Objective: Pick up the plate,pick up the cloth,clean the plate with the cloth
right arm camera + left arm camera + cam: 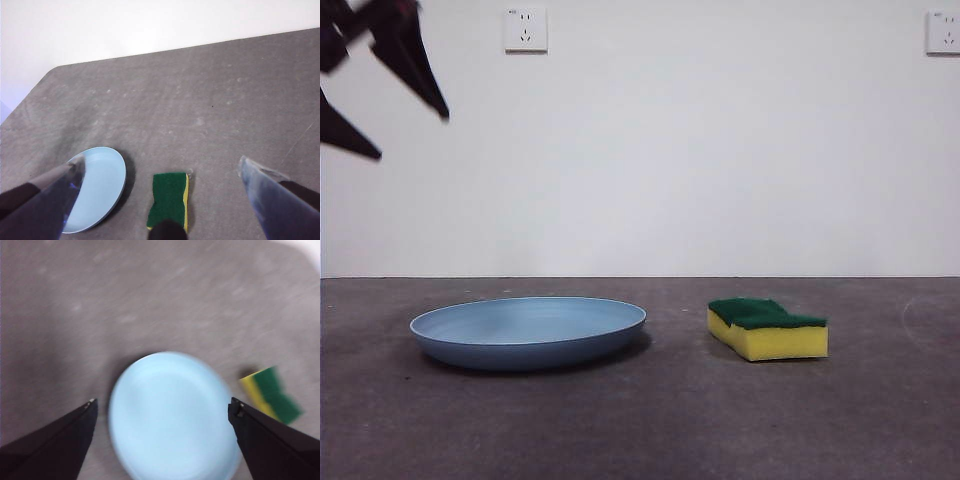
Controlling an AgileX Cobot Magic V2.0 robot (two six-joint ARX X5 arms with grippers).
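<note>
The light blue plate (530,330) lies flat on the grey table, left of centre. The cloth, a yellow sponge with a dark green top (768,328), lies to its right, apart from it. My left gripper (410,135) hangs high at the top left, above and left of the plate, open and empty. In the blurred left wrist view the left gripper (163,401) frames the plate (170,415), with the sponge (272,392) beside it. My right gripper (161,160) is open and empty, high above the sponge (169,197) and plate (100,190). It is out of the front view.
A white wall stands behind the table, with two sockets (525,28) (942,30) high up. The grey table (200,100) ends at a far edge with a rounded corner near the wall.
</note>
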